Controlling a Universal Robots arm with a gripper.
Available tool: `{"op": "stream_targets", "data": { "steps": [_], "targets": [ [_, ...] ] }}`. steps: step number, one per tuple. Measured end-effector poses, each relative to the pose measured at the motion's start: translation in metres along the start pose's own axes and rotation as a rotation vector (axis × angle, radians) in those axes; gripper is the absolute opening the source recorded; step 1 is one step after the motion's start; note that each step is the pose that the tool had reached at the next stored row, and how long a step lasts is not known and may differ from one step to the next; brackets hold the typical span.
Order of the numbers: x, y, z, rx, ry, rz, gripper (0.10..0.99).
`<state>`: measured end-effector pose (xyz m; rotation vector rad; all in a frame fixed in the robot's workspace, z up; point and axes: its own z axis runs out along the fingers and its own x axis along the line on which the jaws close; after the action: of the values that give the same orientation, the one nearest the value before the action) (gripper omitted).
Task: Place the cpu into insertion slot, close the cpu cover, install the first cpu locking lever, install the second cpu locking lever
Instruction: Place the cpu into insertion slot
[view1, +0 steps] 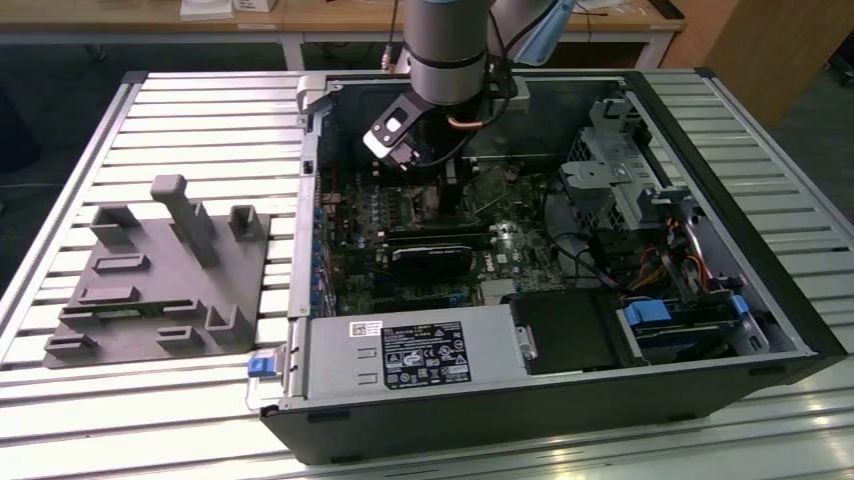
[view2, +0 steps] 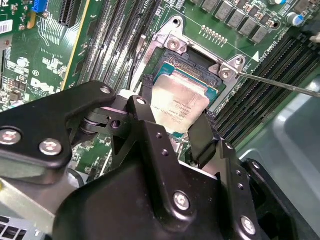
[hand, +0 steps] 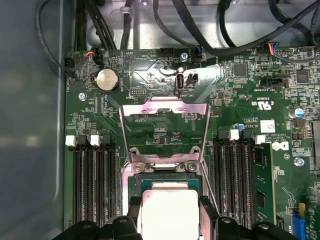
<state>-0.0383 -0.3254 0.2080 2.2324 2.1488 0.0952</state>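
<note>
Inside the open computer case, my gripper (view1: 424, 165) hangs low over the green board. In both wrist views its black fingers (view2: 146, 102) flank the cpu (view2: 182, 100), a flat square chip with a dull silver top, and press on two opposite edges. The chip (hand: 170, 202) lies level at the insertion slot (view2: 192, 64), whose dark frame and silvery rim show around its far edges. I cannot tell whether it is fully seated. Beyond the slot, the cpu cover (hand: 165, 108) stands swung open. A thin locking lever (view2: 280, 83) juts out beside the slot.
Long black memory slots (hand: 92, 185) run along both sides of the socket. A coin cell (hand: 106, 79) and black cables (hand: 200, 30) lie past the cover. In the exterior view, a grey fixture plate (view1: 160, 275) lies to the left of the case and the power supply (view1: 400, 355) is in front.
</note>
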Motion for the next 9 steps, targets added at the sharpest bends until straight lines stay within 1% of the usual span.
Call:
{"op": "stream_targets", "data": {
  "steps": [5,9],
  "targets": [
    [-0.0001,-0.0003,0.0044,0.000,0.0006,-0.008,0.537],
    [-0.0001,-0.0004,0.0052,0.000,0.0008,-0.013,0.537]
  ]
}}
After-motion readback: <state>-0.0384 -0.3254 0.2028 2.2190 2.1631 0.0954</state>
